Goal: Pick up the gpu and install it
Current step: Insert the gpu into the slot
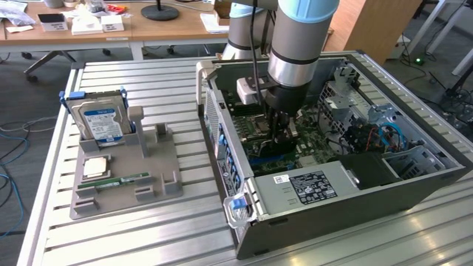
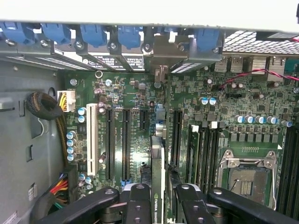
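Observation:
My gripper (image 1: 281, 128) reaches down into the open computer case (image 1: 414, 183), over the green motherboard (image 2: 135, 93). In the wrist view, my gripper (image 2: 159, 205) is shut on the gpu (image 2: 157, 161). The gpu is seen edge-on as a thin dark card with a maker's label, clamped between the black fingers (image 2: 140, 205). It runs from the fingers toward the rear slot openings of the case, in line with the black expansion slots (image 2: 126, 140). In the exterior view the gpu (image 1: 275, 148) is a dark shape under the fingers, close above the board. I cannot tell whether it sits in a slot.
A grey holder (image 1: 159, 166) on the slatted table at the exterior view's left carries an upright hard drive (image 1: 103, 119), a RAM stick (image 1: 118, 181) and a square chip (image 1: 96, 166). Inside the case are the power supply (image 1: 307, 185), a CPU socket (image 2: 247, 175), cable bundles (image 2: 44, 105) and blue latches (image 2: 93, 33).

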You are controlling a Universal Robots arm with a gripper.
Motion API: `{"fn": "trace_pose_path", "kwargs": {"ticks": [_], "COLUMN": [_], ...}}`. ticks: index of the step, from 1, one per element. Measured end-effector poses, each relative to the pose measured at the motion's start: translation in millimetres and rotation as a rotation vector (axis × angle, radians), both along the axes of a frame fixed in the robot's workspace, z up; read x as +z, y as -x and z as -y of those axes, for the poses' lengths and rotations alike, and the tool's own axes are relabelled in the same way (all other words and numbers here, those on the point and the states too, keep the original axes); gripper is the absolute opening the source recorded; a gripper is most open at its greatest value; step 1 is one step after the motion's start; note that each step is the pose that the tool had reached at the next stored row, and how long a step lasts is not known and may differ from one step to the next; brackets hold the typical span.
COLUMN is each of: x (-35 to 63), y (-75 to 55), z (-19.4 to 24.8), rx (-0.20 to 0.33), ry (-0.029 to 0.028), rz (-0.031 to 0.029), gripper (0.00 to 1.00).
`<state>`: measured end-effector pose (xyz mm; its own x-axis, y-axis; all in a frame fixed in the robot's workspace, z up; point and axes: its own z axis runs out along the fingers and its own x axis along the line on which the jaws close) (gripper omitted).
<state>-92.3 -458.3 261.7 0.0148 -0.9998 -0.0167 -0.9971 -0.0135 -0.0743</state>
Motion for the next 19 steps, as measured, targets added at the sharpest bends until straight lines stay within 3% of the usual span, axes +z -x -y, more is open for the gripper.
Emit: {"fn": "trace_pose_path", "kwargs": {"ticks": [19], "x": [-1.2], "y": [0.0], "z": [0.1], "rx": [0.008], "ry": [-0.0001], "rz": [-0.0001], "gripper": [0.25]}}
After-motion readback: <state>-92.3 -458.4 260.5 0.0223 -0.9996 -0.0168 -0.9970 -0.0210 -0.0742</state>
